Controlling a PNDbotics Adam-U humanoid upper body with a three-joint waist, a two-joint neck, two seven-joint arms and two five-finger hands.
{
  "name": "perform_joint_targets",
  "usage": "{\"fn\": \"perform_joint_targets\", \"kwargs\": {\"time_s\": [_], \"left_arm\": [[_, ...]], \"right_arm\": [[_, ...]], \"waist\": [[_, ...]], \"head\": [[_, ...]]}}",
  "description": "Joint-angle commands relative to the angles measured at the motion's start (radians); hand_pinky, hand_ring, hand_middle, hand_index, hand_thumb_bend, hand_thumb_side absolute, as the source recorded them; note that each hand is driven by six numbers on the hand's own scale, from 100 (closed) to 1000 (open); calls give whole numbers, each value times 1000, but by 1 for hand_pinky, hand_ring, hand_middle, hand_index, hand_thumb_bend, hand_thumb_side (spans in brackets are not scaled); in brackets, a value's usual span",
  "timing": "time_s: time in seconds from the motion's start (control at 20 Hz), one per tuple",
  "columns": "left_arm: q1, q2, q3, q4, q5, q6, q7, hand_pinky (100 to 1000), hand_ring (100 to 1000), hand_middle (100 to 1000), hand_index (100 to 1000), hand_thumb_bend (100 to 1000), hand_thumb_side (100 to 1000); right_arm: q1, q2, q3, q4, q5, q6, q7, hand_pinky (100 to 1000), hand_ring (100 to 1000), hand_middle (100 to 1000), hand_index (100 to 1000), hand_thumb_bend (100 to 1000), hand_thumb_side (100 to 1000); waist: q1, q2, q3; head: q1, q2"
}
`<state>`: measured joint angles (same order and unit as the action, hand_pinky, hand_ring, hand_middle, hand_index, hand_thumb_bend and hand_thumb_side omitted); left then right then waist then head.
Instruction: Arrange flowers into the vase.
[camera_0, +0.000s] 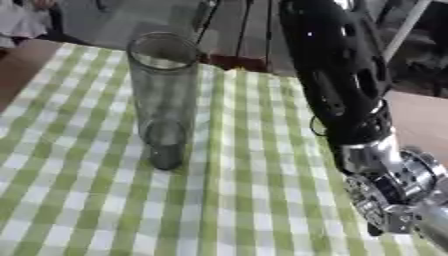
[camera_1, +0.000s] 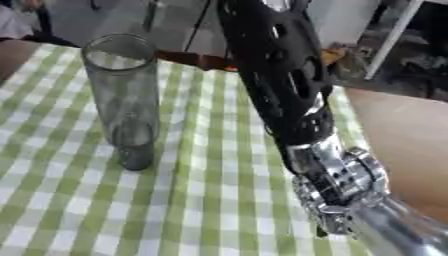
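- On the green-and-white checked tablecloth we see a tall, clear glass vase standing upright, toward the far left of the cloth, with its round mouth open to the top.
- Within the vase we can make out no flowers; only a darker, thicker band of glass shows near its base.
- Across the right side of both views we note the robot's right arm, a black perforated shell that enters from the upper edge and slants down toward the lower right corner.
- Below the black shell we see a silver joint of stacked metal rings, from which a smooth silver segment continues out of the lower right corner.
- Of the right hand we see nothing: the arm leaves the picture before any palm or fingers appear, so we cannot tell whether it is wide, narrow or holding anything.
- Of the left hand we likewise see no part in either view.
- Between the arm and the vase we observe a stretch of bare cloth; the two stand apart and do not touch.
- Beyond the right edge of the cloth we see the brown wooden table top uncovered.
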<state>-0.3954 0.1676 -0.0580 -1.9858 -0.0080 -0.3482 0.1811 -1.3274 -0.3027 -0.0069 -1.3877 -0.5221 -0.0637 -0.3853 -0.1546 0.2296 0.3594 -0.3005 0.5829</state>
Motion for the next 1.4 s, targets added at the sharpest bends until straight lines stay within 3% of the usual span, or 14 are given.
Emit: {"fn": "perform_joint_targets", "kwargs": {"time_s": [0.05, 0.85, 1.4], "left_arm": [[-15, 17, -4, -14, 5, -2, -5, 590, 878, 913, 916, 100, 854], [-23, 8, -6, -14, 7, -3, -7, 588, 878, 913, 915, 100, 858], [-23, 3, -5, -14, 8, -3, -6, 588, 879, 913, 915, 100, 862]], "right_arm": [[-42, -7, -13, 15, 5, -4, -12, 100, 100, 100, 100, 100, 421], [-19, 43, 12, -6, 32, -67, 32, 100, 100, 100, 100, 100, 437], [6, 66, 44, -9, 36, -43, 72, 100, 100, 100, 100, 100, 435]], "waist": [[8, -21, 2], [1, -4, 28], [-6, 2, 38]], "head": [[-1, -15], [-9, -30], [-11, -29]]}}
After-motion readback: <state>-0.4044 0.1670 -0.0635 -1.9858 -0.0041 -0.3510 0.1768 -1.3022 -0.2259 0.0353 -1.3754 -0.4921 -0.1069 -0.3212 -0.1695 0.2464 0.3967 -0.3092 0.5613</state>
